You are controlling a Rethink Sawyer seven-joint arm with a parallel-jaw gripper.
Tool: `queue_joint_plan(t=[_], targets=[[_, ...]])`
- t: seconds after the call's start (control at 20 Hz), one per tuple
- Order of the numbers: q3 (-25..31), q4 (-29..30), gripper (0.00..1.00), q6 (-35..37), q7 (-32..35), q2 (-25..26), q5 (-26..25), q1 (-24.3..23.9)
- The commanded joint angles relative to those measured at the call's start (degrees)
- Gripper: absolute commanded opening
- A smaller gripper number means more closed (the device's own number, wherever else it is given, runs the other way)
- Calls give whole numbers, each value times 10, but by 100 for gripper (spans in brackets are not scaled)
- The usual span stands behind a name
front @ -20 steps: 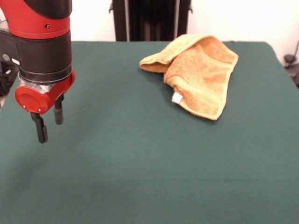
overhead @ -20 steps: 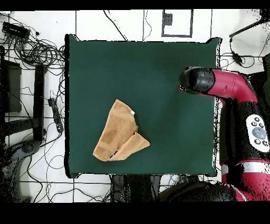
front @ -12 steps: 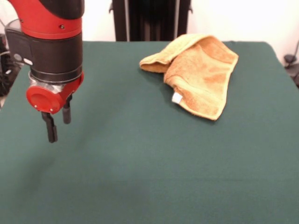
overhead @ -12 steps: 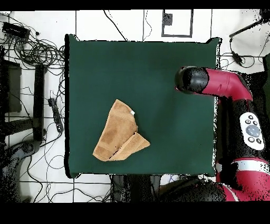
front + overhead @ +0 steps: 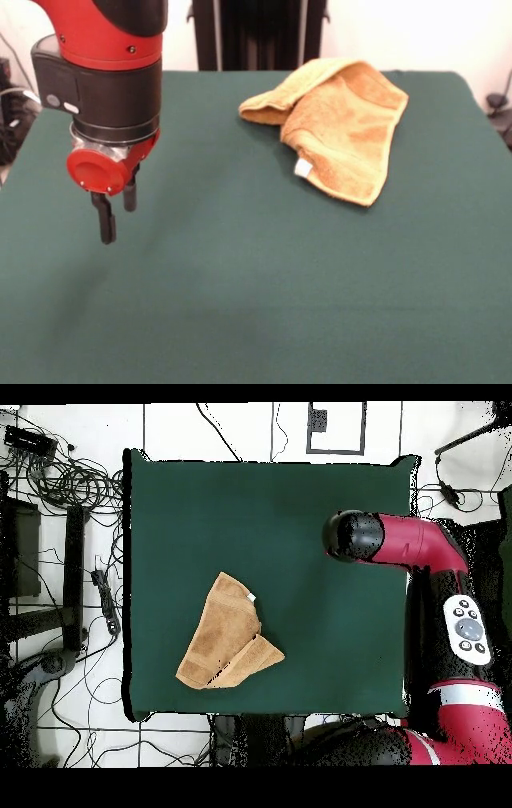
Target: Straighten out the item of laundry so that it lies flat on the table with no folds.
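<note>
Arm comes down at the left of the front view, wrist vertical, gripper pointing straight down above bare table, not touching it. Two short black fingers stand wide apart, jaws open nearly all the way with nothing between them. Overhead view shows only the wrist's top, so the gripper itself is hidden there. Towel lies crumpled and folded over itself near the table's far right corner in the front view, well apart from the gripper; white tag shows at its near edge. How many layers are underneath is hard to tell. Dark green cloth covers the table; floor around has tangled cables and white tiles.
</note>
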Motion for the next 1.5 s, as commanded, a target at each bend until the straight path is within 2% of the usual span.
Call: queue_joint_plan(t=[0.05,0.4,0.75,1.5], targets=[[4,95,100,-35,179,-3,32,21],[-6,117,100,-63,173,-16,32,20],[-17,138,100,-93,194,-21,33,30],[-42,151,100,-116,207,-25,37,55]])
